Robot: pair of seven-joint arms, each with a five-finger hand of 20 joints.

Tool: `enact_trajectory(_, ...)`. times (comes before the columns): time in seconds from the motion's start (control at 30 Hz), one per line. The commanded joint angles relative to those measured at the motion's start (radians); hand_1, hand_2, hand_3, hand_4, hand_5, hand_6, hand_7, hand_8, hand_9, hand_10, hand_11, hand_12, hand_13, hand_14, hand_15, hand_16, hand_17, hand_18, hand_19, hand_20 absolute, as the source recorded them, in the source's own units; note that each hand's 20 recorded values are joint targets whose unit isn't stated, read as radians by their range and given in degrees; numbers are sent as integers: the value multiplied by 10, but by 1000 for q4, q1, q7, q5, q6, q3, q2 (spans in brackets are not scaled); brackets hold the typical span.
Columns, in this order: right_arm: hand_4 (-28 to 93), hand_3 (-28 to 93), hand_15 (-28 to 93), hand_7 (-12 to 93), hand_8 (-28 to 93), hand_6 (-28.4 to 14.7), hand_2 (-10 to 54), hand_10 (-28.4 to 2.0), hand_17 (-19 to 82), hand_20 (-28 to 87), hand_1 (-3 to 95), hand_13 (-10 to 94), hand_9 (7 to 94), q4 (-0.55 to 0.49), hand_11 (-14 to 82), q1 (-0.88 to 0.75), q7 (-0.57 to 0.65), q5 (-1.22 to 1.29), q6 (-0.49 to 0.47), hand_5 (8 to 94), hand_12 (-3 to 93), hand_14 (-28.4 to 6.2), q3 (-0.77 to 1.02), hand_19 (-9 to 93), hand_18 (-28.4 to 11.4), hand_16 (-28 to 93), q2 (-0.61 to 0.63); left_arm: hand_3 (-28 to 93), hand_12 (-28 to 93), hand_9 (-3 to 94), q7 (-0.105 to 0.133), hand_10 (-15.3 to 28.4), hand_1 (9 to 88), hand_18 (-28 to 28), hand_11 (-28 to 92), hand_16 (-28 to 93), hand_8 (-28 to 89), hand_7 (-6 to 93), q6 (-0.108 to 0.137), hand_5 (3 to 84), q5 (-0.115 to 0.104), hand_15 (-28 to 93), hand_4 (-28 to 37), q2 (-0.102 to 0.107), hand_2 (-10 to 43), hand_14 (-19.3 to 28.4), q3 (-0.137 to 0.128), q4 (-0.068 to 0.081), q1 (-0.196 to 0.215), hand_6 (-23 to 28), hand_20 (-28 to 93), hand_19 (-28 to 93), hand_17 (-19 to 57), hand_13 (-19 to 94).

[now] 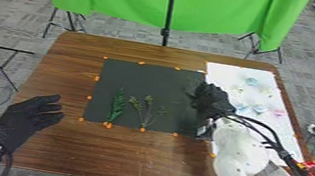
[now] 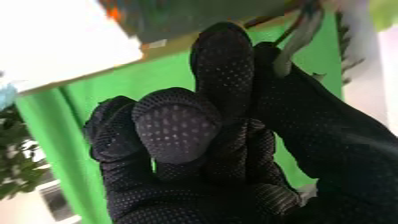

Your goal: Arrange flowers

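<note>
R hand (image 1: 213,100) pinches leafy stem (image 2: 303,39) over R side of dark mat (image 1: 142,79); thin sprig (image 1: 148,109) lies L, pointing away from robot. Prob. lay new one alongside.

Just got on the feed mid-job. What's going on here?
The right hand is over the right edge of the dark mat, with what looks like a leafy sprig pinched between finger and thumb. A green leaf and a thin branching stem lie on the mat. Small pale pieces, probably flowers, are on the white sheet to the right. The left hand is open at the table's left side, holding nothing.
</note>
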Motion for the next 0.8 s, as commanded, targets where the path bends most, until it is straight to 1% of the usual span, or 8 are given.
enact_trajectory(0.03,-163,877,615,572,-122,-69,-95,-56,478,415,474,896,934,33,347,-19,-10,-34,-15,699,344,-20,-48,932,-201,343,-39,763,133,315,-13,156,255,232,402,-73,-156,315,-14,356,7,560,-276,-9,64,178,0,3,11,64,31,618,-61,259)
enact_trajectory(0.07,-164,877,615,573,-121,-69,-95,-56,478,416,474,896,934,33,348,-17,-12,-45,-11,698,345,-20,-57,932,-202,343,-41,763,133,315,-14,156,255,232,402,-73,-156,315,-14,356,6,560,-276,-8,64,178,0,4,10,64,31,619,-61,259)
enact_trajectory(0.17,-167,876,615,573,-120,-67,-95,-56,479,417,475,896,934,36,348,-11,-12,-44,-7,698,344,-20,-75,932,-202,343,-57,762,133,315,-11,156,256,232,401,-73,-156,315,-3,356,3,560,-275,-8,64,178,3,3,13,64,31,618,-61,259)
enact_trajectory(0.27,-167,874,615,575,-114,-65,-92,-57,479,417,475,898,933,46,349,1,-4,-60,-7,695,341,-19,-94,932,-202,342,-72,763,134,315,-13,156,255,232,401,-73,-156,315,-8,356,3,560,-275,-5,64,178,6,7,6,64,31,617,-61,259)
enact_trajectory(0.33,-169,872,615,574,-106,-60,-89,-58,480,417,475,898,933,52,351,8,1,-51,-11,693,338,-19,-102,932,-203,342,-85,763,134,315,-14,156,255,232,402,-73,-156,315,-7,356,4,560,-275,-5,64,177,7,7,6,64,31,617,-61,259)
enact_trajectory(0.5,-187,861,615,567,-81,-48,-82,-59,476,415,470,893,926,72,357,15,10,-54,-47,675,327,-19,-108,932,-199,346,-101,763,134,315,-19,156,255,232,401,-73,-155,313,-10,356,3,560,-276,-3,63,177,8,9,0,65,30,617,-61,259)
enact_trajectory(0.63,-200,853,617,544,-61,-43,-87,-62,468,412,450,881,917,82,353,10,24,-42,-71,669,326,-21,-104,932,-200,348,-107,764,134,315,-20,156,255,232,401,-72,-155,314,-8,356,3,560,-276,-6,63,177,6,8,3,64,30,617,-61,259)
enact_trajectory(0.8,-261,810,624,508,-35,-46,-95,-76,459,409,407,868,897,81,381,0,36,-28,-97,659,278,-25,-92,932,-200,345,-109,763,134,315,-23,156,255,232,401,-73,-156,314,-9,356,3,561,-276,-6,63,178,8,11,-3,65,30,617,-61,259)
